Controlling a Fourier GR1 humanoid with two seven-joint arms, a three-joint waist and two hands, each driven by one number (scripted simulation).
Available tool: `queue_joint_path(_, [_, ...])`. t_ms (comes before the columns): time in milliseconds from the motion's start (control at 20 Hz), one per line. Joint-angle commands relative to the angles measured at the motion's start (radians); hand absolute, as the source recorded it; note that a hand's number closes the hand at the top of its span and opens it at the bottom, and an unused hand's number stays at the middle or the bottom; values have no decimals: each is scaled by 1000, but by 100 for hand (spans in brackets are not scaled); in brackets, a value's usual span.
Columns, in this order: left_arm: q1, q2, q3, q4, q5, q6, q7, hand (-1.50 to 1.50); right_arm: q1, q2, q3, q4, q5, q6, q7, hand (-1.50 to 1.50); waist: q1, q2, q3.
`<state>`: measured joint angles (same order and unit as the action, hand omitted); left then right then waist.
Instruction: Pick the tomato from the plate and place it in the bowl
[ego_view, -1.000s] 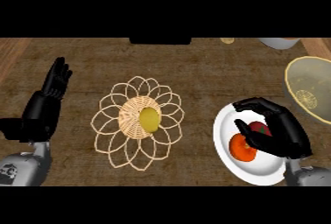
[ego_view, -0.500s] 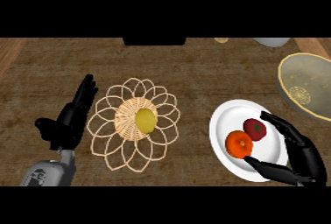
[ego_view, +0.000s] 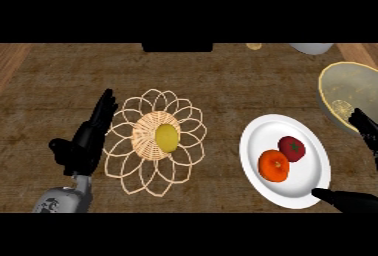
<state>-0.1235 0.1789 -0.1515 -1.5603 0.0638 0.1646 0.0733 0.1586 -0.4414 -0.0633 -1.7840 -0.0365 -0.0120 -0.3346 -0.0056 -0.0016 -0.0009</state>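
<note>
With the right hand (ego_view: 347, 200) spread wide at the frame's lower right, the fingers should close only around the red tomato (ego_view: 292, 148) on the white plate (ego_view: 255, 137), avoiding the touching orange (ego_view: 274, 165), before lifting toward the bowl (ego_view: 354, 85) at upper right.

A brown wood-grain desk (ego_view: 221, 75) fills the view, dimly lit and darker toward the far edge, where a black block (ego_view: 177, 47) sits; paler wood strips flank both upper corners
</note>
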Motion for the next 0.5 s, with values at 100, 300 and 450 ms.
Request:
queue_joint_path(100, [62, -7, -3, -51, -12, -6, 2, 0, -10, -91, -28, -66, -2, 88, 232, -150, 6, 0, 0])
queue_joint_path(300, [30, -22, -6, -37, -12, -15, 0, 0, -43, -123, 17, -53, 33, 126, 391, -150, 7, 1, 0])
queue_joint_path(450, [-27, -37, 3, -21, -17, 1, 55, 0, -103, -126, 61, 3, 65, 160, 464, -150, 8, 3, 1])
